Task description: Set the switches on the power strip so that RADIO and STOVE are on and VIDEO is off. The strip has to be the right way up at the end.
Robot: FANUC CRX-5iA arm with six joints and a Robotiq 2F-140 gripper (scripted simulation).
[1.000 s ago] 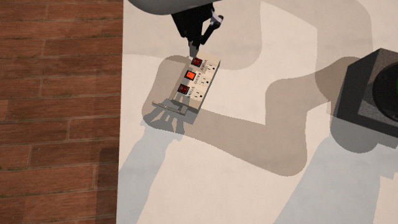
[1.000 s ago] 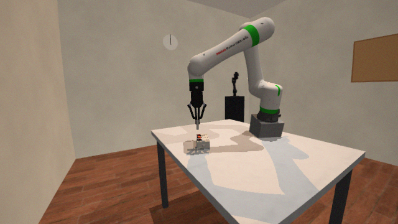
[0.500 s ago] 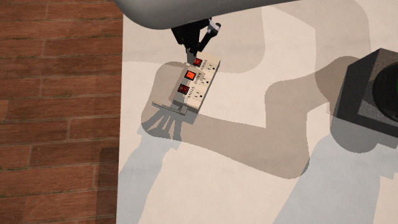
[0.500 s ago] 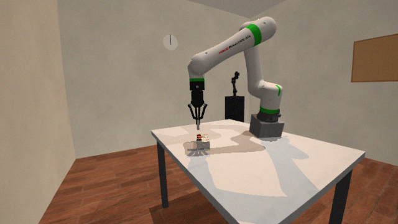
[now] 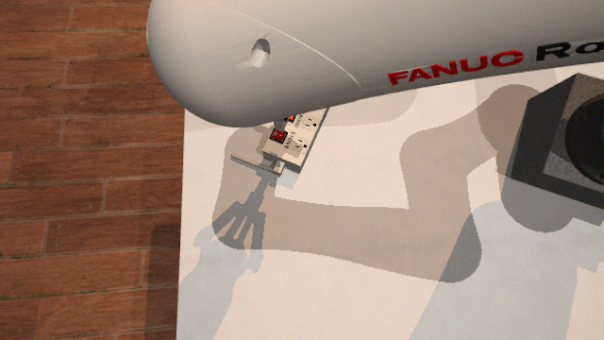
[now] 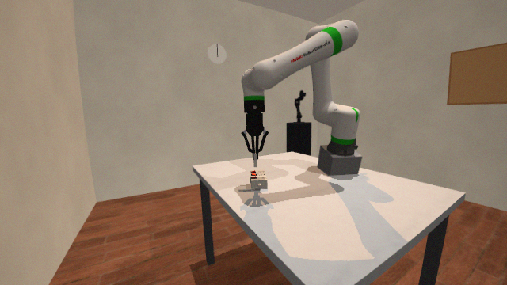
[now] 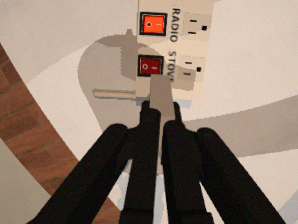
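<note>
So the claw [image 6: 255, 163] [image 7: 159, 89] is clenched with nothing in it, tips right over the STOVE switch [image 5: 278, 136] [image 7: 150, 66], which looks dark (RADIO [image 7: 153, 24] is glowing orange, nice). The strip [image 5: 294, 153] [image 6: 259, 184] [image 7: 172, 92] sits face up on the bench [image 5: 340, 189] [image 6: 325, 233], and in the wrist view RADIO is at 12 o'clock from STOVE. From above, the arm's base [image 5: 538, 137] [image 6: 339, 164] is at 3 o'clock from the strip.

The gripper [image 6: 255, 164] [image 7: 159, 89] has moved from the VIDEO end toward the STOVE switch [image 5: 278, 136] [image 7: 150, 66]; the arm [image 5: 264, 71] [image 6: 293, 55] now hides the VIDEO end from above.
</note>
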